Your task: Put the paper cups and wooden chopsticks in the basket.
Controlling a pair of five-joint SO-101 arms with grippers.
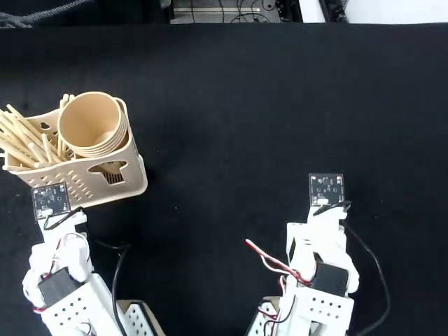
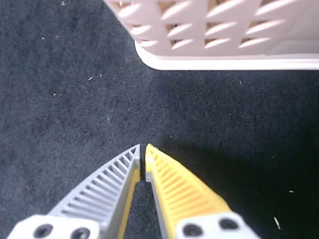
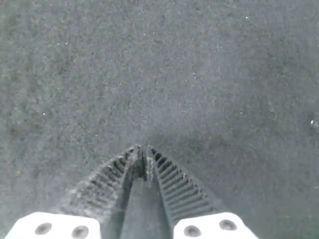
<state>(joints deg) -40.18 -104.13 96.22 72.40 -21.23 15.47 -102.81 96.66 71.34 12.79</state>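
Observation:
A beige slotted basket stands at the left of the black table. A stack of paper cups sits upright in its right half, and several wooden chopsticks lean in its left half. My left gripper is shut and empty, just in front of the basket's lower wall; in the high view the left arm is at the basket's near left corner. My right gripper is shut and empty over bare cloth; the right arm is at the lower right.
Black cloth covers the whole table. Cables and equipment lie beyond the far edge. Both arm bases stand at the near edge.

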